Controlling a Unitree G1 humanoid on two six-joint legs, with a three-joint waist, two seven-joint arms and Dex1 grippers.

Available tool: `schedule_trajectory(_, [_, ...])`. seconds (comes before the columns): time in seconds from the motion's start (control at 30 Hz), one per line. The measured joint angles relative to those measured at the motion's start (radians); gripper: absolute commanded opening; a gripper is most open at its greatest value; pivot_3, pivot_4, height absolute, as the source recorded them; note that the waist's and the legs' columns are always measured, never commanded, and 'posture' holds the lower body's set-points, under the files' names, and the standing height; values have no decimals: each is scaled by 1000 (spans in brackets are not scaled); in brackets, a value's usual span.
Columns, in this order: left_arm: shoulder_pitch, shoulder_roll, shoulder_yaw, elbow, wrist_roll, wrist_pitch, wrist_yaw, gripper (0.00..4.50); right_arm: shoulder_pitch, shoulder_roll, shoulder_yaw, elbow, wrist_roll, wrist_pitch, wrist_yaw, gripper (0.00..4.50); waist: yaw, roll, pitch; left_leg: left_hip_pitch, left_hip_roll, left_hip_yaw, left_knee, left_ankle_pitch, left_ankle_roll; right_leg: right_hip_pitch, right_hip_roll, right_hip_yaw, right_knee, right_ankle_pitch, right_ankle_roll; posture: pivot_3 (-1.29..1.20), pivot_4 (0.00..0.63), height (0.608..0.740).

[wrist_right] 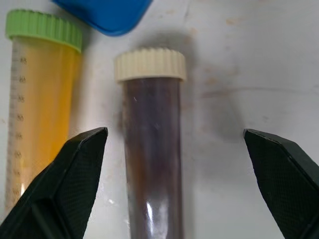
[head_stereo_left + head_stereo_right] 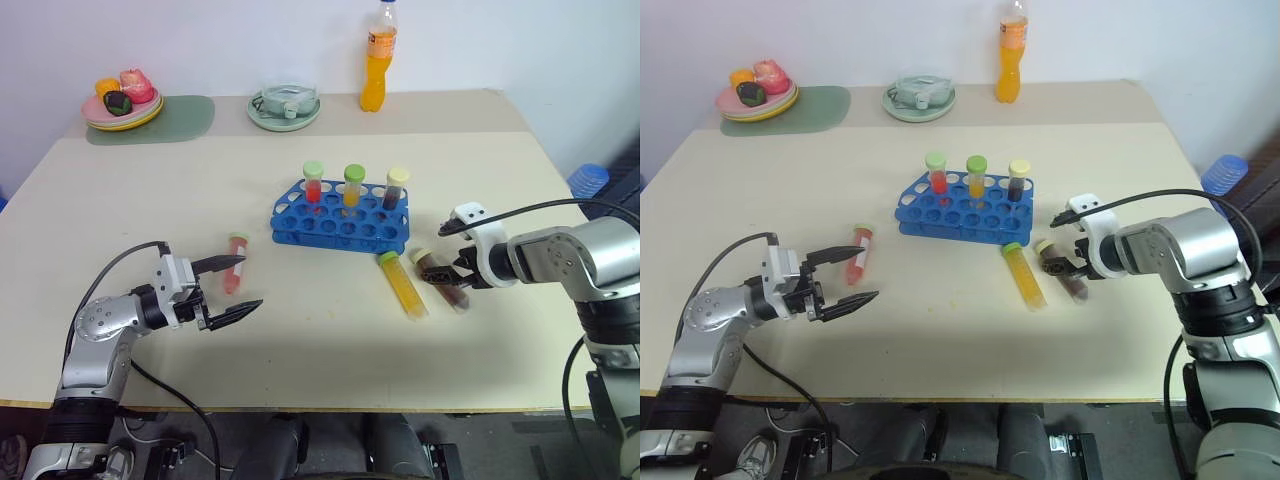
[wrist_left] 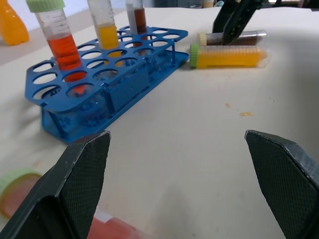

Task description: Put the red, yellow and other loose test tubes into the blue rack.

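On beige table (image 2: 120, 220), blue rack (image 2: 340, 222), white wall (image 2: 200, 40).

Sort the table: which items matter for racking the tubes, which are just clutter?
Job:
blue rack, three tubes standing in it
loose red tube
loose yellow tube
loose dark tube

Clutter:
orange drink bottle
pale green dish
plate of toy food
green mat

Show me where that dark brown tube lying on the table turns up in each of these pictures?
Left eye view: dark brown tube, right of the blue rack, under the right gripper.
Right eye view: same spot.
Left wrist view: behind the yellow tube, far side.
Right wrist view: centre, between the fingers.
Shared landmark: the yellow tube alongside.
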Motion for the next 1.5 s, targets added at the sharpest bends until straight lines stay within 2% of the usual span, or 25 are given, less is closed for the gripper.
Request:
schedule_trajectory(0.03, [1, 0, -3, -1, 0, 0, 1, 4427, -11, 0, 14, 9, -7, 0, 5, 4500, 0, 0, 0, 0, 0, 0, 0, 0, 0, 0, 0, 0, 0, 0, 0, 0, 150, 740])
schedule_trajectory(0.13, [5, 0, -7, -8, 0, 0, 2, 4500, -42, 0, 60, 30, -30, -1, 22, 3656, -3, -1, 0, 0, 0, 0, 0, 0, 0, 0, 0, 0, 0, 0, 0, 0, 150, 740])
schedule_trajectory(0.27, [12, 0, -9, -14, 0, 2, 4, 4500, -54, -6, 91, 43, -49, -16, 48, 1667, -5, -1, 0, 0, 0, 0, 0, 0, 0, 0, 0, 0, 0, 0, 0, 0, 150, 740])
schedule_trajectory(0.53, [19, 0, -12, -27, -1, 6, 11, 4500, -25, -49, 132, -8, -67, -81, 118, 1667, 1, 0, 0, 0, 0, 0, 0, 0, 0, 0, 0, 0, 0, 0, 0, 0, 150, 740])
schedule_trajectory(0.6, [17, -5, -15, -28, -1, 7, 15, 4500, 20, -88, 109, -67, -30, -103, 185, 1667, 4, 0, 0, -1, 0, 0, 0, 0, 0, -1, 0, 0, 0, 0, 0, 0, 150, 740])
schedule_trajectory(0.73, [17, -11, -17, -33, -3, 9, 23, 4500, 170, -264, 105, -262, -36, -312, 317, 1667, 6, 0, 1, -2, -1, 0, 0, 0, 1, -1, 0, -1, -1, 0, 0, 0, 150, 740])
schedule_trajectory(0.8, [17, -12, -17, -32, -2, 12, 25, 4500, 215, -300, 90, -293, -37, -358, 350, 1667, 2, 0, 1, -1, -1, 1, 0, 0, 1, -1, 0, -1, 0, 0, 0, 0, 150, 740])
schedule_trajectory(0.9, [14, -15, -20, -35, -3, 18, 27, 4500, 281, -295, 18, -324, -22, -407, 373, 1667, -2, 0, 1, 0, 1, 2, 0, 0, 1, -1, 0, -1, 0, 0, 0, 0, 150, 740])
schedule_trajectory(1.0, [15, -15, -20, -35, -3, 21, 27, 4500, 337, -191, -138, -346, 46, -497, 396, 1667, 0, 0, 1, 0, 1, 3, 0, 0, 1, -1, 0, 0, 0, 0, 0, 0, 150, 740])
schedule_trajectory(1.1, [9, -19, -21, -34, -3, 24, 30, 4500, 361, 20, -256, -377, 128, -695, 431, 1667, 3, -1, 1, 0, 1, 2, 0, 0, 0, 0, 0, 0, 0, 0, 0, 0, 150, 740])
schedule_trajectory(1.2, [2, -26, -22, -34, -3, 25, 35, 4500, 371, 214, -267, -372, 140, -925, 479, 1667, 3, -1, 1, 1, 1, 2, 0, 0, 1, 0, 0, 0, 0, 0, 0, 0, 150, 740])
schedule_trajectory(1.23, [-2, -31, -23, -34, -3, 25, 36, 4500, 370, 243, -256, -365, 134, -973, 483, 1667, 4, -1, 1, 1, 0, 2, 1, 0, 1, 0, 0, 0, 0, 0, 0, 0, 150, 740])
schedule_trajectory(1.5, [-30, -48, -24, -32, -3, 36, 54, 4500, 332, 531, -167, 7, -209, -1515, 283, 1667, -5, -2, 1, 1, -1, 2, 0, 0, 0, -1, 1, -1, 2, 0, 0, 0, 150, 740])
